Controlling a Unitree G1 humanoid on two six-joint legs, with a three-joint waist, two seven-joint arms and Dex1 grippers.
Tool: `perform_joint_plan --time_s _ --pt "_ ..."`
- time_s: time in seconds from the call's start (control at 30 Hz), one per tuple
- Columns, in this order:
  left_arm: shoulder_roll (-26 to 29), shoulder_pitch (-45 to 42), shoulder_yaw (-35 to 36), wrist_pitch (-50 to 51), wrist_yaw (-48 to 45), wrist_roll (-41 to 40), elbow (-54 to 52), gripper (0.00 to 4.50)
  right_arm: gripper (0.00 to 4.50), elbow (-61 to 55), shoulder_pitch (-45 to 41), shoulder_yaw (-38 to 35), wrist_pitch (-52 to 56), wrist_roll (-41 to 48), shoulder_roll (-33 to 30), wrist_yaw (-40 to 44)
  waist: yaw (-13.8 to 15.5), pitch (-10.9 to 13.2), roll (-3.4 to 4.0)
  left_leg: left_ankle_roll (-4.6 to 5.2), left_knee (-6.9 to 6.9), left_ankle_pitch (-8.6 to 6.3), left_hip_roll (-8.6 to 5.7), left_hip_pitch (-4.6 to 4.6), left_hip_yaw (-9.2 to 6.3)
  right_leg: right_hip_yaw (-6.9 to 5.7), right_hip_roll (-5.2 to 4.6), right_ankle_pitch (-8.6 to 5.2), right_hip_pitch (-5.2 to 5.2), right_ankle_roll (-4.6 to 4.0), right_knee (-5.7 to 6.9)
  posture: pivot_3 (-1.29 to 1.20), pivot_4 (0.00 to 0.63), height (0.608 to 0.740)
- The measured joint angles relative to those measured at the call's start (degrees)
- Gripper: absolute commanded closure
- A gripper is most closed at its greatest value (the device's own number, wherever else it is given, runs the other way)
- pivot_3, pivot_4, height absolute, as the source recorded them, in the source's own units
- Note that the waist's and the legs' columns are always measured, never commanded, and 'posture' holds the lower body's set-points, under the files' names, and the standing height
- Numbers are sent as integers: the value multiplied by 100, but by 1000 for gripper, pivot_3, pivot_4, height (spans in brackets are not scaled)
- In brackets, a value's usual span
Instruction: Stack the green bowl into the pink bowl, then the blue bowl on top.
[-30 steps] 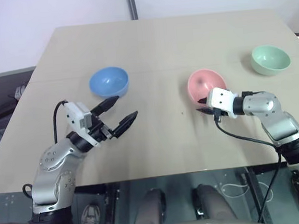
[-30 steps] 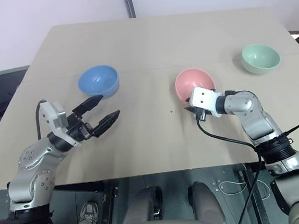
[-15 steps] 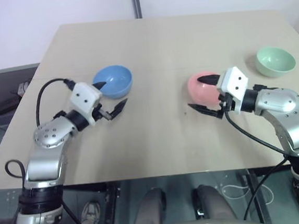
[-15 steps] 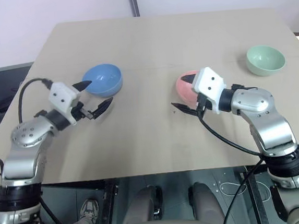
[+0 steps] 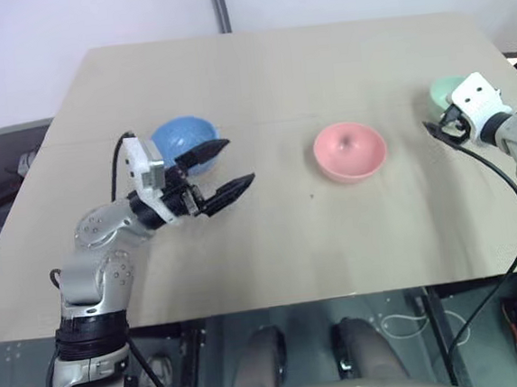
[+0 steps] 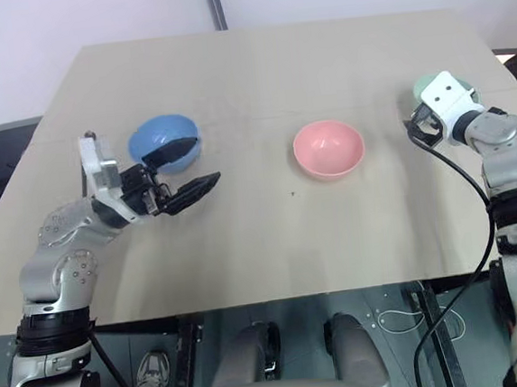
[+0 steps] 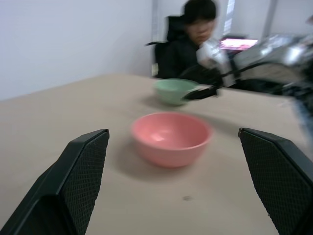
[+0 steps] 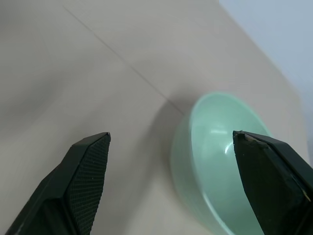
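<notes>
Three small round bowls, alike in size and smooth and plain, stand upright and apart on the counter (image 5: pixel 257 76), none stacked in another. The pink bowl (image 5: pixel 350 151), salmon-coloured and empty, sits near the middle. The blue bowl (image 5: pixel 181 137), light sky blue, stands well apart from it toward the left side, its near rim partly hidden in the head views. The green bowl (image 8: pixel 222 159), pale mint, stands well apart to the pink one's right, near the counter's right edge; its hollow is empty, and in the head views most of it is covered.
</notes>
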Motion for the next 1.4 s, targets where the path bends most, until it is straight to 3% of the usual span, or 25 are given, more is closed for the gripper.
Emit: perform_joint_plan --time_s 0.13,0.27,0.4,0.47,0.63,0.7,0.73,0.77,0.8,0.93,1.0,1.1,1.3,1.4 --pt "163 -28 98 110 -237 -209 -131 0 169 1359 -611 73 -235 -128 175 -26 8 0 0 -1 1 0 0 -2 -2 -2 -1 0 0 0 -1 0 150 740" --pt "233 -25 161 202 -299 -337 -295 0 1923 2192 -966 146 -465 -253 252 -173 23 1 0 -2 2 1 -4 -6 -5 -3 -8 0 0 0 -4 0 150 740" --pt "230 35 191 225 -263 -381 -373 0 4030 2500 -1080 173 -611 -400 249 -357 17 1 0 -2 2 1 -4 -5 -4 -2 -8 0 0 0 -2 0 150 740" --pt "217 94 199 230 -215 -386 -485 0 4399 2592 -1101 214 -734 -476 238 -412 17 1 1 -2 2 1 -4 -4 -4 -1 -7 0 0 0 -1 0 150 740" --pt "161 236 291 228 -89 -378 -523 0 4399 2454 -1109 444 -1246 -774 67 -419 14 4 5 -2 2 1 -4 -6 0 1 -7 0 -7 0 3 0 150 740" --pt "142 252 295 220 -16 -351 -523 0 4399 1832 -1003 403 -1411 -651 -31 -82 8 5 7 -2 2 1 -3 -11 4 4 -6 0 -15 0 6 0 150 740" --pt "136 251 293 217 34 -311 -519 0 4399 1122 -814 322 -1360 -453 -72 155 6 4 7 -2 0 1 1 -11 3 5 -3 0 -16 0 5 0 150 740" --pt "137 313 332 201 72 -263 -497 0 4399 -490 -182 77 -945 86 -79 535 23 3 8 -1 -3 0 8 -16 -8 1 -1 0 -16 0 2 0 150 740" --pt "136 338 341 201 90 -240 -456 0 4399 -942 -41 66 -818 242 -51 660 16 2 9 -2 -3 0 12 -12 -8 2 3 0 -16 0 5 0 150 740" --pt "115 408 348 99 245 24 -141 0 4399 -5182 1593 38 1491 1686 42 1223 94 2 11 20 -10 -13 15 -26 -29 -3 3 -1 -22 -1 4 0 150 740" --pt "112 368 337 71 326 154 21 0 4399 -6375 1828 242 2324 2146 186 1208 110 3 10 22 2 -14 12 -25 -28 -2 0 0 -20 0 9 0 150 740" --pt "110 202 327 -17 442 356 218 0 3319 -7030 1867 560 3050 2245 345 1011 157 0 6 24 36 -15 4 -6 -38 -16 -6 2 12 1 9 0 150 740" --pt "100 31 312 -247 575 694 423 0 513 -6437 1864 796 3164 1702 357 696 202 1 5 23 56 -14 -9 -12 -39 -29 -12 5 14 8 10 0 150 740" --pt "87 -9 288 -418 651 884 462 0 513 -6448 1868 742 3154 1611 325 618 188 1 5 17 48 -11 -6 -16 -39 -27 -9 4 10 7 6 0 150 740"
